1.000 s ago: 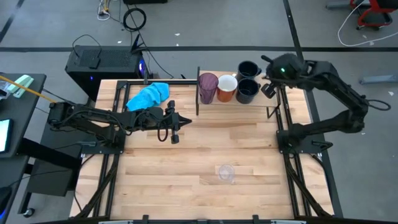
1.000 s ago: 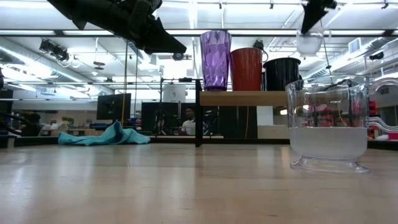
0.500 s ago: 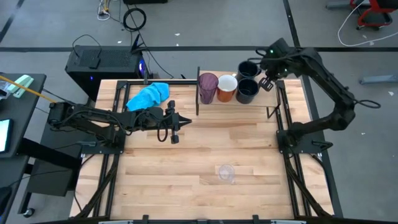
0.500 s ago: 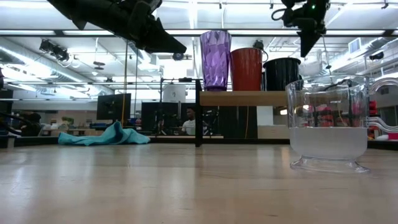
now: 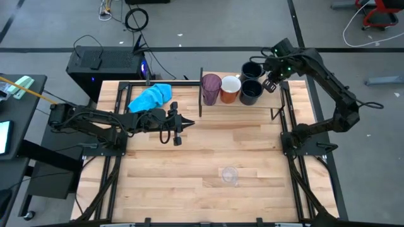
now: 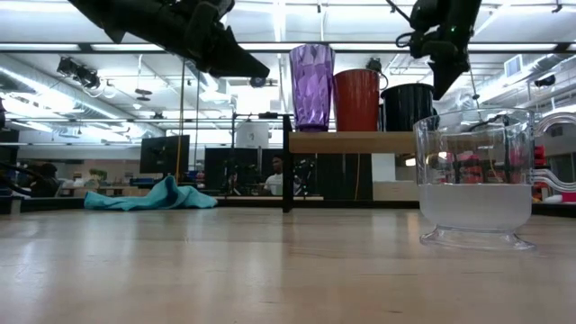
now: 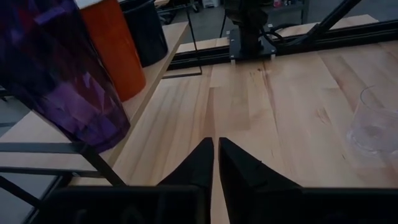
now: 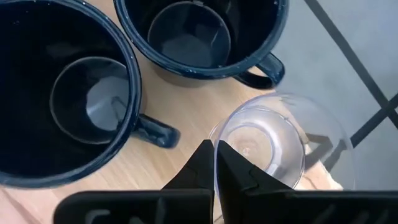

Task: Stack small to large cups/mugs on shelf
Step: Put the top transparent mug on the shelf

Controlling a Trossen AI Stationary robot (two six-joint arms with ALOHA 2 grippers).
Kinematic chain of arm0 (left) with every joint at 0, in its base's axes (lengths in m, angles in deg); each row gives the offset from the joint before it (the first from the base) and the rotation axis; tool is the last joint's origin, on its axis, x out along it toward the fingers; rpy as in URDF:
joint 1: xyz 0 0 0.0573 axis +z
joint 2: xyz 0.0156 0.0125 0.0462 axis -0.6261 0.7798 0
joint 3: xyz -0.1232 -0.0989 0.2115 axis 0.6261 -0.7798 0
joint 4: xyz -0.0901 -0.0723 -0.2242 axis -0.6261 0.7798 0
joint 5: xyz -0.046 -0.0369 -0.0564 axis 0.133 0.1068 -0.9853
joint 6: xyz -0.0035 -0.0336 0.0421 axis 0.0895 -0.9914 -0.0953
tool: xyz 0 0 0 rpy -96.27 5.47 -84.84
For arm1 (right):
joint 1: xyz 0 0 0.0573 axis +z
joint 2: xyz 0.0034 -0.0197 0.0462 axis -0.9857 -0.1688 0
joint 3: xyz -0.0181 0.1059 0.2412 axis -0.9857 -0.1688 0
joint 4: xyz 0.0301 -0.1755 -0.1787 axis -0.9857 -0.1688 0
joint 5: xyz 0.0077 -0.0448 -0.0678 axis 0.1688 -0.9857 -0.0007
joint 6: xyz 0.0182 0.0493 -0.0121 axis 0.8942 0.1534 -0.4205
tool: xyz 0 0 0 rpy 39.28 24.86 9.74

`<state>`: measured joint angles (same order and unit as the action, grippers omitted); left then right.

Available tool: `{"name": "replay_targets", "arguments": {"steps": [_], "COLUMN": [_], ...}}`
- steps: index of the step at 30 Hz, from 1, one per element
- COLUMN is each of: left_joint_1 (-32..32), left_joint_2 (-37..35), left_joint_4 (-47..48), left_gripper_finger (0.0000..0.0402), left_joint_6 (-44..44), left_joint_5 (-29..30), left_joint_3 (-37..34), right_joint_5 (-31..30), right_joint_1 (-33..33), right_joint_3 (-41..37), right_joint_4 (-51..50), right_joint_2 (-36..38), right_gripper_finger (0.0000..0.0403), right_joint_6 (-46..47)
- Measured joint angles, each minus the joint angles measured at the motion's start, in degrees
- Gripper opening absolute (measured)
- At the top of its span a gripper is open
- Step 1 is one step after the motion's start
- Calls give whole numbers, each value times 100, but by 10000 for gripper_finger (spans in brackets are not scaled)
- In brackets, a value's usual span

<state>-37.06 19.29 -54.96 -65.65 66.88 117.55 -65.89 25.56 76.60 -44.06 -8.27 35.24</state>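
The right pincer [image 5: 272, 82] is seen lowered at the shelf's [image 5: 263, 103] right end, beside the 2 black mugs [image 5: 251, 81], having come down mostly from above over the past second. It is clamped on the rim of a clear cup [image 8: 264, 149], which the right wrist view shows hanging just above the bare board next to the mugs' handles; whether the cup touches the shelf cannot be told.

On the shelf, the purple tumbler [image 5: 211, 89], the orange mug [image 5: 230, 89] and the black mugs are lined up from left to right, unmoved. A 2nd clear cup [image 5: 230, 174] is left on the surface, well in front of the shelf, untouched.

The left pincer [image 5: 177, 131] is held over the surface to the left of the shelf, its fingers [image 7: 205, 168] almost together with only a thin slit between them, nothing gripped. A blue cloth [image 5: 151, 97] lies behind it.

The shift suggests the 1st small cup is about to be set down at the small end of the row; release is judged the next step, with the 2nd cup to be fetched afterwards.
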Motion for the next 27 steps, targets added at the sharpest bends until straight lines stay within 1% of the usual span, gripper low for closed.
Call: {"name": "replay_targets", "arguments": {"steps": [7,12,18,27], "left_joint_1": [-1,0,-1,-1], "left_joint_2": [2,2,2,2], "left_joint_4": [121,116,114,112], "left_gripper_finger": [24,28,34,23], "left_joint_6": [-29,-29,-29,-31], "left_joint_5": [1,-1,1,1], "left_joint_3": [-1,-1,-1,-1], "right_joint_5": [46,136,140,138], "right_joint_1": [-192,-269,-264,-264], "right_joint_3": [-278,-360,-360,-360], "right_joint_4": [197,232,354,353], "right_joint_2": [2,2,17,17], "right_gripper_finger": [9,10,26,49], "right_joint_6": [-65,-113,-168,-164]}}
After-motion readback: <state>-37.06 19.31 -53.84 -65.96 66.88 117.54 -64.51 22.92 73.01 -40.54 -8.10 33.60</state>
